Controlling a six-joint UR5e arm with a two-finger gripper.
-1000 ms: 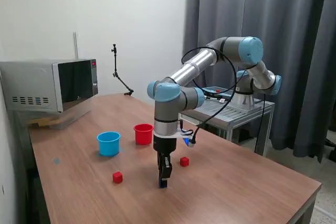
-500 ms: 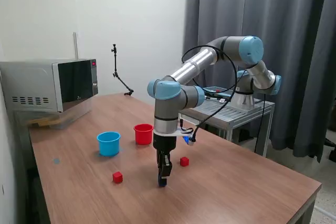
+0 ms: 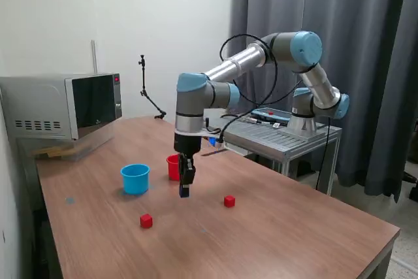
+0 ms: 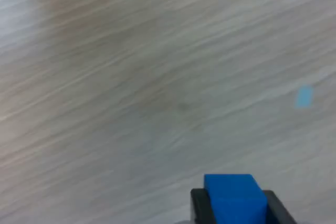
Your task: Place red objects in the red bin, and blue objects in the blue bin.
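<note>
Wood-grain tabletop [image 3: 294, 227], centre frame: the gripper [image 3: 185, 193] hangs above it, fingers clamped on a matte dark blue cube [image 4: 234, 196]. Behind it stands the red cup [image 3: 173, 167]; left, the light blue cup [image 3: 135, 178], both round, rolled-rimmed. Two red cubes [image 3: 146, 221] [image 3: 229, 201] rest lower, well apart.

White wall [image 3: 163, 24], grey curtain [image 3: 366, 44], wooden table [image 3: 294, 233], microwave [image 3: 62, 106]

robotics lab setup by the look of it, UR5e arm [image 3: 261, 63] on a metal stand [image 3: 287, 138] at center right, wooden bench [image 3: 294, 227] across the lower frame, grey curtain [image 3: 353, 31] along the right, plain white wall, microwave [image 3: 62, 106] at the left edge
</note>
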